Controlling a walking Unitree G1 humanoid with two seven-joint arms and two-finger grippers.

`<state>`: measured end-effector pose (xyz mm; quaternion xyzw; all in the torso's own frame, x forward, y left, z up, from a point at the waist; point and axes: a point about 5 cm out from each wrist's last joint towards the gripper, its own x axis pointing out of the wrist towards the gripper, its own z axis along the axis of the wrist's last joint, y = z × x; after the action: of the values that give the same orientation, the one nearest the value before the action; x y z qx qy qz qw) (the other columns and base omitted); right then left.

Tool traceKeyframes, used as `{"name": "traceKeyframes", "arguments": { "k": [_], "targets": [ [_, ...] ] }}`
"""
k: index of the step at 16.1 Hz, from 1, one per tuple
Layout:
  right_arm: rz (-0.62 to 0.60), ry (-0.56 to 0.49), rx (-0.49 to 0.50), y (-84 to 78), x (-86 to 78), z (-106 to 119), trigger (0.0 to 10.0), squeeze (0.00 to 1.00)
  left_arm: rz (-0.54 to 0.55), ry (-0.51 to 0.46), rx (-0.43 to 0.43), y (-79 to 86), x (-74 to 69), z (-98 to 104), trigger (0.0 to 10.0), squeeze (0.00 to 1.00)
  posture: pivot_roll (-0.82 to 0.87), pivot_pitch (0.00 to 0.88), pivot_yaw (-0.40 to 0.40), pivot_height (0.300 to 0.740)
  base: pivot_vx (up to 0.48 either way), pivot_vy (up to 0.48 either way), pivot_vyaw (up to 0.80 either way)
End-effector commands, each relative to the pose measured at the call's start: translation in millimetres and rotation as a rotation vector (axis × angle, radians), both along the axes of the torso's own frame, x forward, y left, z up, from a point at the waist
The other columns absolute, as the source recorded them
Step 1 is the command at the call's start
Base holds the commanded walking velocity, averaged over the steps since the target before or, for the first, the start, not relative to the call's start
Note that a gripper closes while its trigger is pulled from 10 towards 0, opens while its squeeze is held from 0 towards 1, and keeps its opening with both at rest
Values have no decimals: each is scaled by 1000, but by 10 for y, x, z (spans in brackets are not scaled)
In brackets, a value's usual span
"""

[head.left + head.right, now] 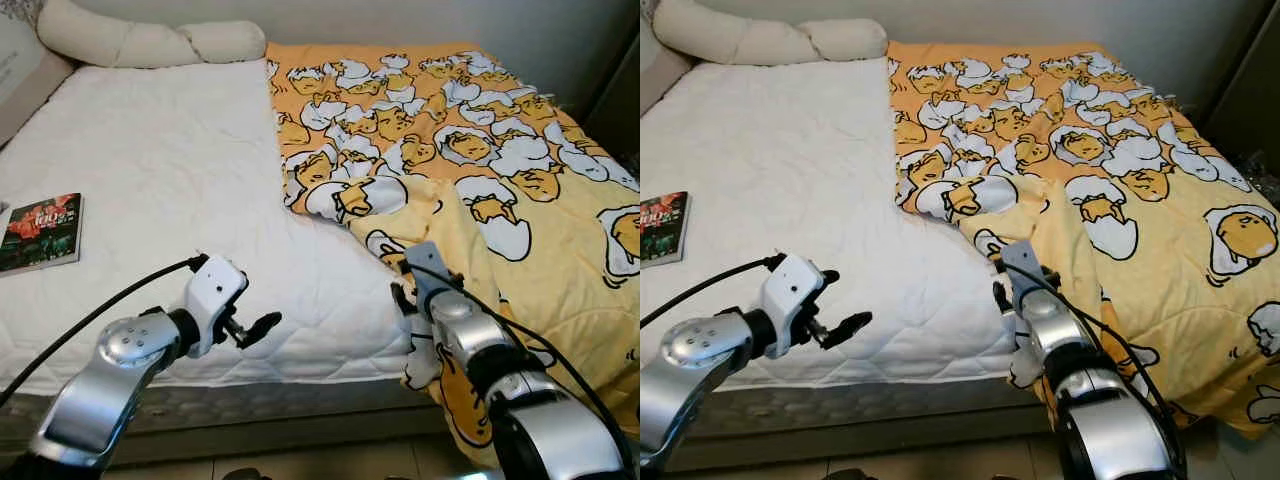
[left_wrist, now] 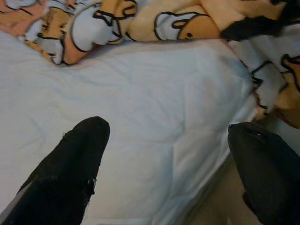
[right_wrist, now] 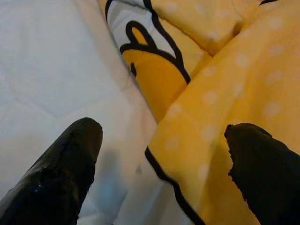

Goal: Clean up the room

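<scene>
Right gripper (image 3: 161,164) spread over black-trimmed edge of yellow egg-cartoon blanket (image 1: 480,180); left gripper (image 2: 173,168) spread above white quilted mattress (image 1: 170,170); edge likely missed if closed shallow

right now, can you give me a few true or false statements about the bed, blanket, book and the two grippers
1. The yellow blanket covers the robot's right side of the bed. True.
2. A book lies on the white mattress at the robot's left. True.
3. The right gripper is shut on the blanket. False: its jaws are open, straddling the blanket's black-trimmed edge.
4. The left gripper holds the book. False: it is open near the front edge of the bed, holding nothing.
5. The pillow lies on the floor. False: it sits at the head of the bed.
</scene>
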<state>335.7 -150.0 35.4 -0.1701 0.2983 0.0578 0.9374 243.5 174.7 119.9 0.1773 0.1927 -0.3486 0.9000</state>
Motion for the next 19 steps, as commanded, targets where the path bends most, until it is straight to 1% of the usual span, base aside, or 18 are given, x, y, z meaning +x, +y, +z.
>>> {"name": "traceKeyframes", "arguments": {
  "k": [1,2,3,4,5,6,7,9,11,12,13,15,16,17,19],
  "targets": [
    [-25,-4,1,-3,26,12,10000,0,-50,18,0,-37,-61,39,10000,431,118,0,27,740,0,0,0],
    [-25,-5,-3,4,34,9,10000,0,-70,27,8,-32,-103,61,10000,435,132,0,28,740,0,0,0],
    [-17,-2,-6,13,29,-3,7608,0,-82,31,12,-27,-137,88,10000,435,148,0,27,740,0,0,0],
    [-17,-3,-6,13,29,-5,5804,0,-88,31,14,-26,-155,106,10000,435,163,0,28,740,0,0,0],
    [-16,4,-25,-4,13,-26,3529,0,-95,30,14,-21,-195,150,10000,435,185,0,30,740,0,0,0],
    [-23,8,-32,-21,2,-40,3059,0,-97,29,13,-20,-220,174,10000,439,195,0,32,740,0,0,0],
    [-30,12,-37,-39,-9,-55,2902,0,-97,30,11,-20,-241,195,10000,435,203,0,32,740,0,0,0],
    [-30,26,-82,-98,-46,-98,2824,0,-98,29,7,-29,-305,246,10000,439,219,24,32,740,0,0,0],
    [-38,26,-131,-163,-53,-101,1765,0,-92,26,-1,-39,-348,268,10000,439,227,60,26,740,0,0,0],
    [-46,19,-147,-187,-51,-95,549,0,-90,29,-5,-43,-369,267,10000,439,225,65,22,740,0,0,0],
    [-54,-4,-182,-208,-45,-83,745,0,-88,37,-14,-60,-409,256,10000,435,220,68,17,740,0,0,0],
    [-63,-24,-200,-212,-49,-84,1176,0,-90,42,-21,-86,-426,253,10000,435,220,69,16,740,0,0,0],
    [-69,-20,-211,-221,-66,-102,1686,0,-89,45,-23,-95,-431,259,10000,439,222,69,16,740,0,0,0],
    [-82,-7,-215,-242,-94,-132,1569,0,-90,47,-22,-98,-433,260,10000,435,225,70,16,740,0,0,0],
    [-147,39,-159,-329,-153,-192,1529,0,-94,57,-15,-80,-454,258,10000,439,233,75,18,740,0,0,0]
  ]
}}
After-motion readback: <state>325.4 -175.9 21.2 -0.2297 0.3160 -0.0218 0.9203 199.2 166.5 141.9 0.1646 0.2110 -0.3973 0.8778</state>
